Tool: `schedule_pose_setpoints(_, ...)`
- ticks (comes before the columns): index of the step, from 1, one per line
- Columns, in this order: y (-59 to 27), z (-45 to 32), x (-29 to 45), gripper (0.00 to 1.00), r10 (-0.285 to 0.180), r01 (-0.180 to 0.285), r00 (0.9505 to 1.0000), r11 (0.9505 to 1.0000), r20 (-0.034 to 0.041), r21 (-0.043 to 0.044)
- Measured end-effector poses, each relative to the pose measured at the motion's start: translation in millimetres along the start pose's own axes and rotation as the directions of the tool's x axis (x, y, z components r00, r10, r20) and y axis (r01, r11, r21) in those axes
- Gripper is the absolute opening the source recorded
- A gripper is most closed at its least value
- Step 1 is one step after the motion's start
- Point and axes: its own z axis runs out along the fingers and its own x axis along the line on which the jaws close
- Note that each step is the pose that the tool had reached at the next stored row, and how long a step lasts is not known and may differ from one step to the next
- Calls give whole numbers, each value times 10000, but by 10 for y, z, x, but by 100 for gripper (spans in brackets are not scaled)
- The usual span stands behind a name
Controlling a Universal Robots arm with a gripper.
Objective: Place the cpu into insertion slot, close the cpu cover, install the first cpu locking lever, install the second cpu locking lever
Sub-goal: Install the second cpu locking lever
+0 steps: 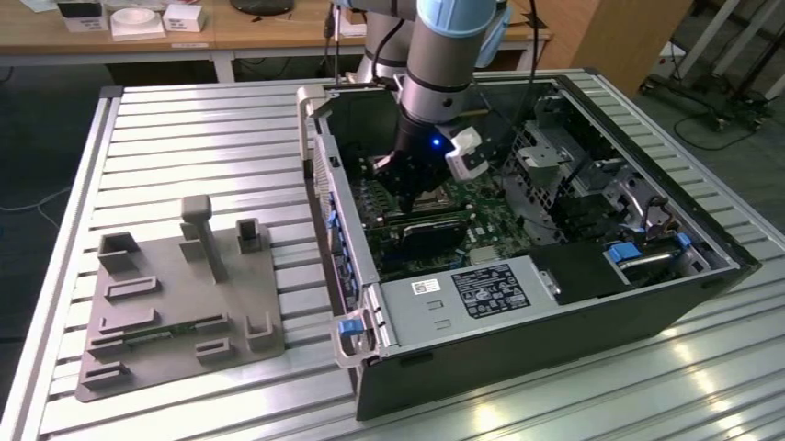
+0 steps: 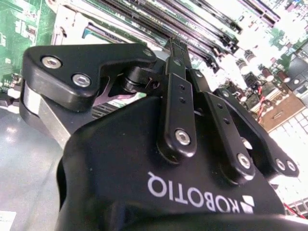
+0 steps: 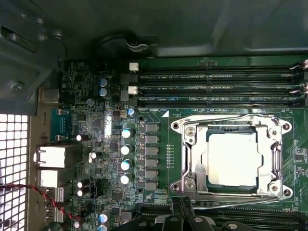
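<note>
My arm reaches down into an open computer case (image 1: 540,276) that lies on its side on a slatted metal worktop (image 1: 184,138). My claw (image 1: 411,170) hangs low inside the case, just above the green motherboard (image 3: 159,144), near the case wall that faces the worktop's open middle. In the first wrist view the cpu (image 3: 234,159), a flat square chip with a pale silvery top, sits in the insertion slot (image 3: 231,156). The cpu cover (image 3: 192,154), a silver frame with a cut-out centre, lies flat around the chip. Thin wire locking levers (image 3: 226,117) run along two opposite sides of the frame. Long black memory slots (image 3: 216,86) lie just beside the socket, parallel to those sides. In the second wrist view my black fingers (image 2: 175,72) meet at their tips, drawn together and holding nothing, close over the memory slots. On the worktop, well apart from the case, rests a grey fixture plate (image 1: 178,303) with upright blocks. Behind the worktop stands a wooden desk (image 1: 245,28).
</note>
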Motion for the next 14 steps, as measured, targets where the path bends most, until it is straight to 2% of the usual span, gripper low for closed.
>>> schedule_pose_setpoints(14, 7, 31, 5, 10, -1, 1, 10000, 10000, 1, -35)
